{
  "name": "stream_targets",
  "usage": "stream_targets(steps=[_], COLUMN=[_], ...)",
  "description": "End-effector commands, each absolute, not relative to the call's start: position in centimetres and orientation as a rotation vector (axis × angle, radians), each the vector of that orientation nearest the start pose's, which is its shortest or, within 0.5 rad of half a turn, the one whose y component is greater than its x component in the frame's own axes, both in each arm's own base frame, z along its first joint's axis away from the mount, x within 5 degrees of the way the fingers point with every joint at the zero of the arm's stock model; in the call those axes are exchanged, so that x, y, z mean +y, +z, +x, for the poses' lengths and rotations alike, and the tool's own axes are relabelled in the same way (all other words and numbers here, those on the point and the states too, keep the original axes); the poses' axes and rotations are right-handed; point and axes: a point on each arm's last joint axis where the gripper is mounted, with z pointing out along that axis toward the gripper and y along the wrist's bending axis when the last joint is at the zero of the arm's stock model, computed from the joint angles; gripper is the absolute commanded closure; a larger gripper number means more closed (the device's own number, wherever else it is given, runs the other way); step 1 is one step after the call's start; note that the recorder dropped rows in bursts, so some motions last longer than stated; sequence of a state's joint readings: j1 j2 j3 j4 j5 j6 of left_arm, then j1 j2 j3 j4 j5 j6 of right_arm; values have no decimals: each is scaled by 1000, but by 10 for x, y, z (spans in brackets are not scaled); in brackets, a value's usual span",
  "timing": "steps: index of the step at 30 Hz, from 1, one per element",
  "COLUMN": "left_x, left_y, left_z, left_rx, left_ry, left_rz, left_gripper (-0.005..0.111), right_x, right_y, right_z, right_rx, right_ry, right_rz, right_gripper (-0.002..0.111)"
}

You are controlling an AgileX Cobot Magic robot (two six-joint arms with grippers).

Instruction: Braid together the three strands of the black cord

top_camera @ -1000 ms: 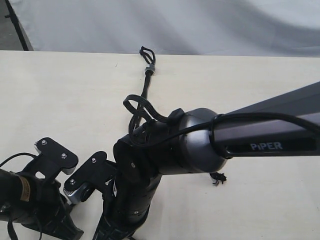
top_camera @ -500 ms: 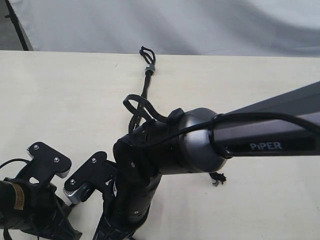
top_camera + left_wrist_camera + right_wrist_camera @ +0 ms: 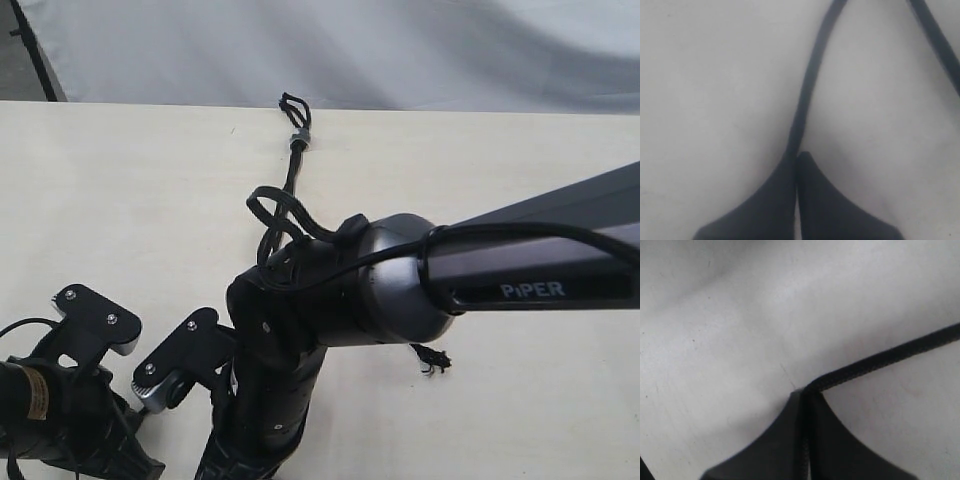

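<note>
The left claw [image 3: 798, 156] is shut tight on one strand [image 3: 809, 80], the right claw [image 3: 803, 392] on another strand [image 3: 880, 358]. A hard pull could drag the twelve o'clock loop [image 3: 293, 103] away.

Left arm [image 3: 60, 400] now still at lower left of exterior view. Its flat black plate [image 3: 95, 318] sitting lower and further left than a second ago. Right arm [image 3: 270, 390] dipping down a little, silver camera block [image 3: 157, 390] going lower with it. Frayed strand end [image 3: 434, 359] peeking out more under big joint [image 3: 400, 290], drifting a tiny bit.
</note>
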State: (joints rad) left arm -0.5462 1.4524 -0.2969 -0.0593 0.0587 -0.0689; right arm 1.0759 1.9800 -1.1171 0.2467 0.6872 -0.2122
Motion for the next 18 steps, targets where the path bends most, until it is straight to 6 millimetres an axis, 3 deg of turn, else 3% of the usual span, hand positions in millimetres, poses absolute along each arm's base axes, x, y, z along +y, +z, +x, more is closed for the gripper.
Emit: stream_targets(steps=[1, 18], left_x=[-94, -94], left_y=[114, 114], left_z=[152, 152], left_rx=[2692, 2690], left_ry=[-198, -197], left_rz=[571, 577], left_gripper=[107, 107], right_x=[300, 282], right_y=[101, 106], right_z=[144, 134], right_rx=[2781, 2797], right_ry=[178, 163], right_rz=[-1775, -1792], right_gripper=[108, 108])
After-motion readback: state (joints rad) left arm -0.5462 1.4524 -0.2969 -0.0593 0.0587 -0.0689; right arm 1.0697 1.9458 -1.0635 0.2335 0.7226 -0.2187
